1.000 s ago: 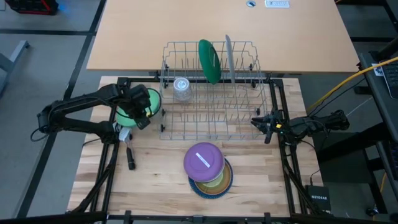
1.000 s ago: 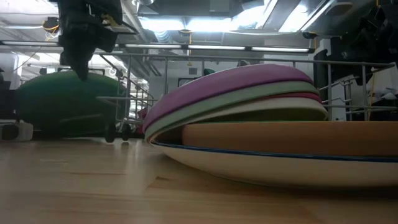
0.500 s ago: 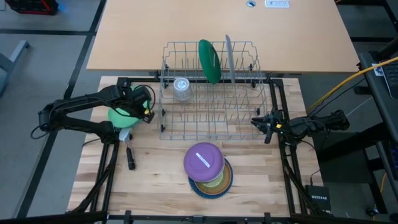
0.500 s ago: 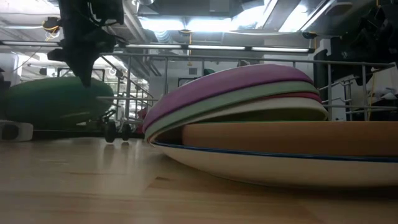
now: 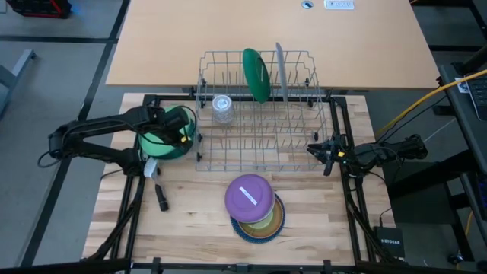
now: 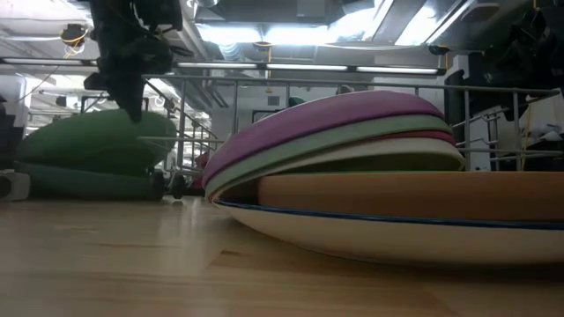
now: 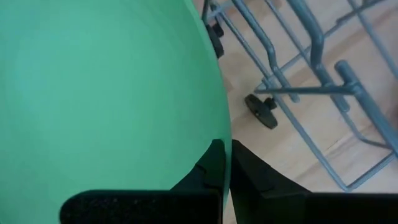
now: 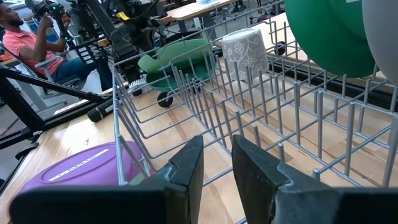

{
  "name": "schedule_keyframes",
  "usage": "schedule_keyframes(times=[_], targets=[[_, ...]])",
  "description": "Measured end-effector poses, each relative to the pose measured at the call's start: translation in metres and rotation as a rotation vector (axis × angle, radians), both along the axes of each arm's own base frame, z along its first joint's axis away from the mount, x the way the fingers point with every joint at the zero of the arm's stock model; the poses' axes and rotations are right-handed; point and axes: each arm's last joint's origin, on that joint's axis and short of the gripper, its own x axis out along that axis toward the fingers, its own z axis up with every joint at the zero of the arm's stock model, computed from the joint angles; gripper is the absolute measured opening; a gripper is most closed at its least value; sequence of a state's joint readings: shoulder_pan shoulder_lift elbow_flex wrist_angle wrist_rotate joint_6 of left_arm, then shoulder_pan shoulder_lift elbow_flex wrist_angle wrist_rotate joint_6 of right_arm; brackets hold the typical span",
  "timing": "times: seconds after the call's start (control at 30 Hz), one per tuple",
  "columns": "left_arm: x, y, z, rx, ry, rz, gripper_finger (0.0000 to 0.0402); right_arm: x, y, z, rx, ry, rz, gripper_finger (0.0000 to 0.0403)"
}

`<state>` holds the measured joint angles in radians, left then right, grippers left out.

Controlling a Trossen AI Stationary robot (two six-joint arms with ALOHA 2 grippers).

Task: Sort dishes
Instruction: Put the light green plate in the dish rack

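L gripper clamped on rim of green plate, just left of wire rack. R gripper idle at rack's right end, fingers narrowly apart, empty.

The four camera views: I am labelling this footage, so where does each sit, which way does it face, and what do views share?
High view: overhead, looking straight down; both arms, wire dish rack, wooden table.
Low view: table height, looking across; stacked plates, left arm above.
Left wrist view: left gripper, jaws shut on light green plastic plate.
Right wrist view: right gripper facing the rack; a seated person beyond.
Shared: the light green plate beside the rack shows in all four.
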<state>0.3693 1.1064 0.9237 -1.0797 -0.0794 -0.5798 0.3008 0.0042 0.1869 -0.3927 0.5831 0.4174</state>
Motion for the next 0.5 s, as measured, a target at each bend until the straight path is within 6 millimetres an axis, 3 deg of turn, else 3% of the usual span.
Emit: schedule_keyframes(times=[0.23, 0.5], targets=[[-0.011, -0.002, 0.018, 0.052, -0.104, 0.061, 0.0001, 0.0, 0.0, 0.0, 0.0, 0.0, 0.0, 0.0088], [-0.038, -0.01, 0.077, 0.208, -0.363, 0.135, 0.0, 0.0, 0.0, 0.0, 0.0, 0.001, 0.0, 0.0088]])
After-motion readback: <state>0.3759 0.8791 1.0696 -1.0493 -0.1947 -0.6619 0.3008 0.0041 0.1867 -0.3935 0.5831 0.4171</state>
